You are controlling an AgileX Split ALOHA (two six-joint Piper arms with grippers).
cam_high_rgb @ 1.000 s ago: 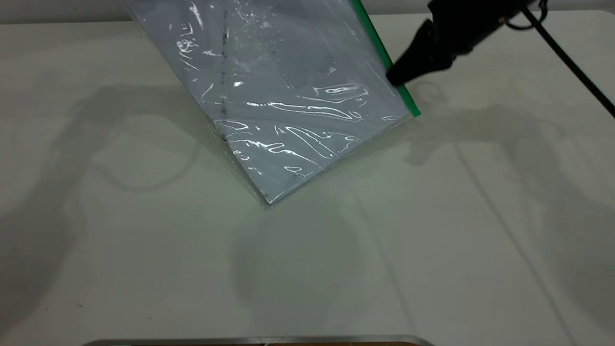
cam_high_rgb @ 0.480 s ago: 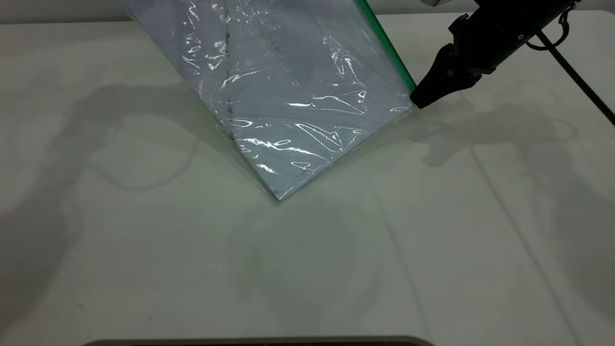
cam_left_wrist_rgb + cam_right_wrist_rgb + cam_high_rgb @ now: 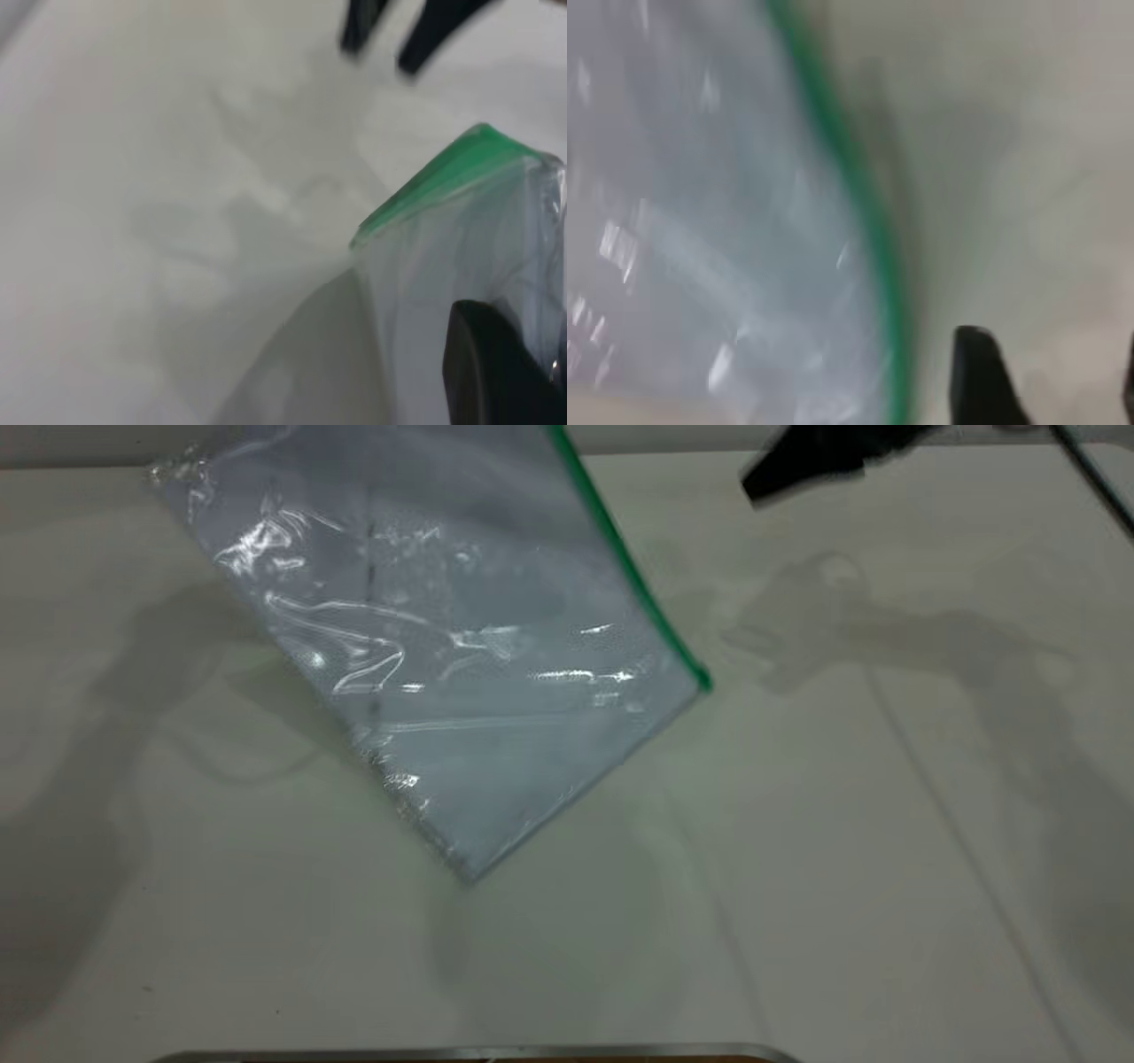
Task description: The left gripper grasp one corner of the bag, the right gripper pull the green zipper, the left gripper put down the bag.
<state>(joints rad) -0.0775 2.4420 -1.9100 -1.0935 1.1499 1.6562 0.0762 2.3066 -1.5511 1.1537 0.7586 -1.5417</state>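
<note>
The bag is a clear pouch with white paper inside. It hangs tilted, its top out of the exterior view and its low corner on the table. The green zipper runs down the bag's right edge to the lower right corner. My left gripper is out of the exterior view. Its wrist view shows a black finger pressed on the bag near the green strip. My right gripper is open and empty, up and to the right of the strip. Its wrist view shows it beside the strip.
The white table carries only the arms' shadows. A metal rim lies along the near edge. A black cable runs at the far right.
The bag has swung left and sagged lower, its low corner sliding nearer. My right gripper has come off the end of the green strip and risen away to the upper right.
</note>
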